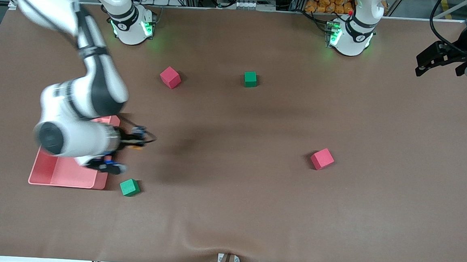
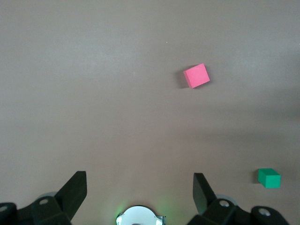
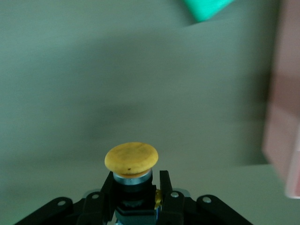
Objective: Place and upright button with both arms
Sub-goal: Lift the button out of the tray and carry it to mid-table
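Observation:
The button [image 3: 131, 158] has a round orange cap on a short black body. My right gripper [image 3: 136, 187] is shut on the black body, with the cap sticking out past the fingertips. In the front view the right gripper [image 1: 139, 136] holds the button [image 1: 137, 144] over the brown table, just beside the pink tray [image 1: 64, 175]. My left gripper [image 2: 139, 187] is open and empty. It waits high over the left arm's end of the table [image 1: 422, 66].
Two red cubes [image 1: 170, 77] [image 1: 322, 158] and two green cubes [image 1: 250, 79] [image 1: 129, 187] lie on the table. One green cube is close to the tray's corner, nearer the front camera than the right gripper. The left wrist view shows a red cube [image 2: 196, 76] and a green cube [image 2: 268, 177].

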`<action>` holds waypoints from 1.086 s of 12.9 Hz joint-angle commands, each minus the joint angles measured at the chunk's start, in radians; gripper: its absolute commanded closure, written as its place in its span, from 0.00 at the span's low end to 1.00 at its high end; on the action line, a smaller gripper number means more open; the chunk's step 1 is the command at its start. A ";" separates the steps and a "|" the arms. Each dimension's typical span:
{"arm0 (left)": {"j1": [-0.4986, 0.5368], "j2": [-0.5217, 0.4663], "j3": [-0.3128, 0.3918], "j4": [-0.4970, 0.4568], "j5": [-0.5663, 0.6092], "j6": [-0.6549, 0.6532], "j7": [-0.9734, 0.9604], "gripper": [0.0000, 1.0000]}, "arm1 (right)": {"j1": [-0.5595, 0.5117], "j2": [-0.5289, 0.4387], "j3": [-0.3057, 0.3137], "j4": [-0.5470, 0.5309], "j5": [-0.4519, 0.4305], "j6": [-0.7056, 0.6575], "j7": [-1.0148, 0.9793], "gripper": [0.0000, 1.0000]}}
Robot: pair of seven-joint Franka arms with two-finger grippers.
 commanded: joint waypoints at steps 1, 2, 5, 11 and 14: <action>0.006 -0.008 -0.005 0.004 -0.002 -0.002 0.013 0.00 | 0.123 0.053 -0.014 0.039 0.020 0.088 0.080 1.00; 0.004 -0.005 -0.005 0.006 -0.002 -0.002 0.013 0.00 | 0.177 0.076 -0.013 0.039 0.020 0.145 0.136 1.00; -0.001 0.003 -0.007 0.004 -0.004 0.002 0.013 0.00 | 0.321 0.163 -0.013 0.041 0.020 0.355 0.212 1.00; -0.031 0.012 -0.008 -0.023 -0.041 0.001 0.013 0.00 | 0.492 0.375 -0.014 0.168 0.017 0.490 0.328 1.00; -0.044 0.009 -0.008 -0.030 -0.045 -0.012 0.015 0.00 | 0.526 0.407 -0.016 0.197 0.016 0.496 0.333 1.00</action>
